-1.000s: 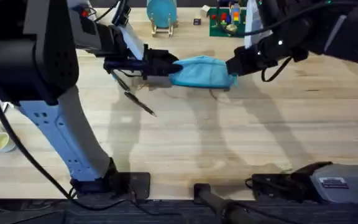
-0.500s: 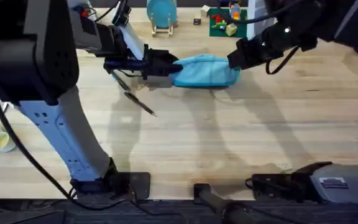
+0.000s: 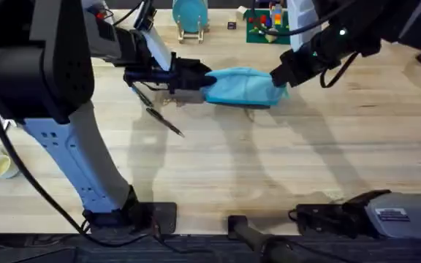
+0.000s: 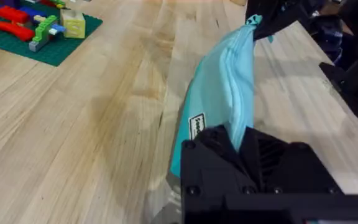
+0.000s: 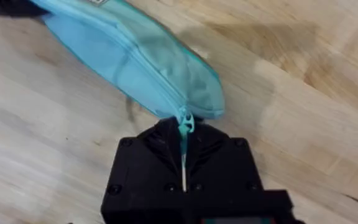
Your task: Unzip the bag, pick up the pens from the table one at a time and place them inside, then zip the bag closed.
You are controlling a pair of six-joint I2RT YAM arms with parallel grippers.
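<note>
Risk of the pull tab (image 5: 183, 124) slipping out of the right gripper (image 3: 278, 77), closed on it at the pouch's right end in the overhead frame, or of the whole light blue pouch (image 3: 241, 85) dragging along the table (image 3: 269, 161) should the left gripper (image 3: 196, 77), clamped on the opposite end at upper centre, lose the fabric. Zipper closed along the visible length, nothing visibly inside; both dark pens (image 3: 164, 121) lying on the wood just left of and below the pouch.
</note>
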